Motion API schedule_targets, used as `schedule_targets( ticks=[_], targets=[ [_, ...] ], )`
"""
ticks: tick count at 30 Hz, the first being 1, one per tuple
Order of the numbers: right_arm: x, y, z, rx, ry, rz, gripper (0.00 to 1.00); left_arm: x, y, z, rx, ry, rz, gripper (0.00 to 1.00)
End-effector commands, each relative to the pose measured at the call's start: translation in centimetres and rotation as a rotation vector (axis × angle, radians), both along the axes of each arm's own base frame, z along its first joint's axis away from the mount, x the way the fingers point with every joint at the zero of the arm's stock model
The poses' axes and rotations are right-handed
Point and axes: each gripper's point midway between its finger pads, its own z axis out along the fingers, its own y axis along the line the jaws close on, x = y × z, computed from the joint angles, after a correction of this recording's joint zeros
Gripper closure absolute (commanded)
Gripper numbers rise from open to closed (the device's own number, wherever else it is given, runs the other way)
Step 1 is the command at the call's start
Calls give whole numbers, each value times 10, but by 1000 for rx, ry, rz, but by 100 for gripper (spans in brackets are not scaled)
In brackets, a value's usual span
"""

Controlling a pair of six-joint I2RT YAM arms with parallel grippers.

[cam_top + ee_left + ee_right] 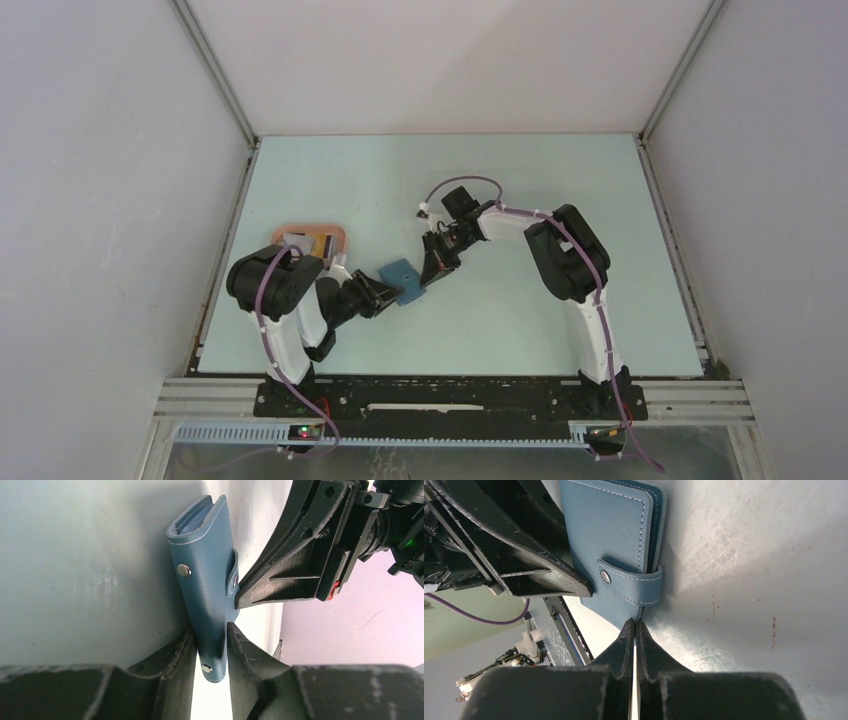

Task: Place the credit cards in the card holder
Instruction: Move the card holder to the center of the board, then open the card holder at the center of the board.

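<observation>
The grey-blue card holder (403,275) (202,570) (609,525) is closed, its snap strap fastened, and held on edge between both arms. My left gripper (385,290) (210,636) is closing on its lower corner. My right gripper (432,272) (635,625) is shut with its tips at the holder's edge just below the strap. The credit cards (322,242) lie in the pink tray (310,226) behind the left arm. A yellow-orange one and a whitish one (293,240) show there, partly hidden.
The pale table (520,190) has raised rails along its left and right sides. The left arm's elbow (275,280) hangs over the near part of the pink tray. The two grippers stand a few centimetres apart.
</observation>
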Motion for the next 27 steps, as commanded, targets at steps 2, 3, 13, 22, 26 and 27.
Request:
schedule_targets(
  ticks=[2,3,13,22,26,27],
  targets=[
    [-7,5,7,55,23,33,98,-6,-8,8,-26,-33,-51,74],
    [-6,5,8,61,22,36,98,-6,-8,10,-25,-40,-53,79],
    [4,-21,62,119,-222,152,61,-11,-13,32,0,-176,-98,100],
    [-46,-89,176,272,-863,359,43,-19,-55,69,77,-273,-187,100],
    [-66,-101,188,318,-1181,503,40,-14,-68,97,278,-286,-201,100],
    [-64,-103,187,287,-1218,519,40,-15,-70,109,310,-301,-204,100]
  ],
)
